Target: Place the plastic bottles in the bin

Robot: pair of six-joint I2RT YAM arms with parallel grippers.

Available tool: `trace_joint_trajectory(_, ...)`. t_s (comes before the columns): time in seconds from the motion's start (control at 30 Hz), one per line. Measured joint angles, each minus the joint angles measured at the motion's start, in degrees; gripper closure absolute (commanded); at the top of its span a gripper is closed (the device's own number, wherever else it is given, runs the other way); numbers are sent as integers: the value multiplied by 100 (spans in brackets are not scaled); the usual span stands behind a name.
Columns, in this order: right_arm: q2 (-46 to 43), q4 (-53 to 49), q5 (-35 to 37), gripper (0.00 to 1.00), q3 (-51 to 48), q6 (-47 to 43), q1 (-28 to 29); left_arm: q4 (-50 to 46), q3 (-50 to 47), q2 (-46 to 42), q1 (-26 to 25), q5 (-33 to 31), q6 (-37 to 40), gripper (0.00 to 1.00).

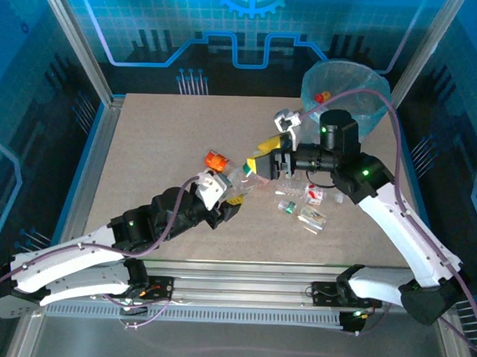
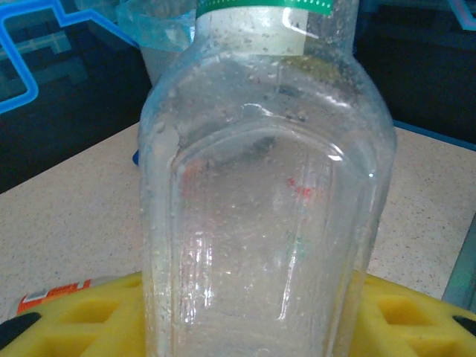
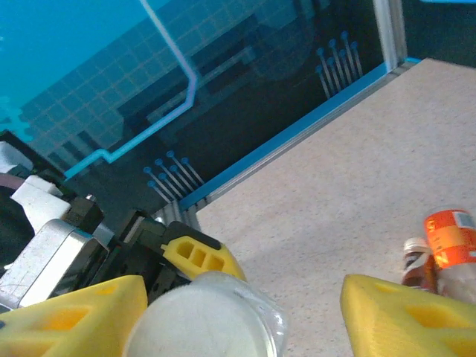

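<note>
Top external view: the left gripper (image 1: pixel 232 191) reaches over the speckled beige table (image 1: pixel 161 144) near its middle. It is clamped on a clear bottle (image 1: pixel 244 177). An orange-labelled bottle (image 1: pixel 216 160) lies just to the far left of that bottle. In the left wrist view the gripped bottle's smooth, droplet-flecked wall sits between two yellow foam pads (image 2: pixel 89 312), with a green band at its neck.

The right gripper (image 1: pixel 261 157) meets the same bottle from the right. In the right wrist view its blocky yellow fingers (image 3: pixel 74 320) stand apart. The bottle's round pale cap lies between them, against one finger and clear of the other, so the jaws are open.

Near and to the right, a loose cluster of small bottles (image 1: pixel 311 220) lies on the table. The round bin (image 1: pixel 371 93), lined with a thin translucent light-blue bag, stands at the far right corner. It holds a red-capped bottle (image 1: pixel 320 95).
</note>
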Motion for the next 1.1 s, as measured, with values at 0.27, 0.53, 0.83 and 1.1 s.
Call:
trace_joint_trajectory(0.27, 227, -195, -212, 60, 262, -195, 146, 66, 0, 0, 2, -17, 136, 100)
trace_joint_trajectory(0.53, 413, -509, -142, 84, 730, -442, 164, 315, 0, 0, 2, -203, 254, 79)
trace_joint_trajectory(0.83, 748, -1021, 1578, 94, 2063, -564, 190, 881, 140, 76, -11, -387, 680, 1)
trace_joint_trajectory(1.1, 1858, -1335, 5713, 100, 4304, -916, -90, 1403, 245, 442, -9, -494, 1237, 1)
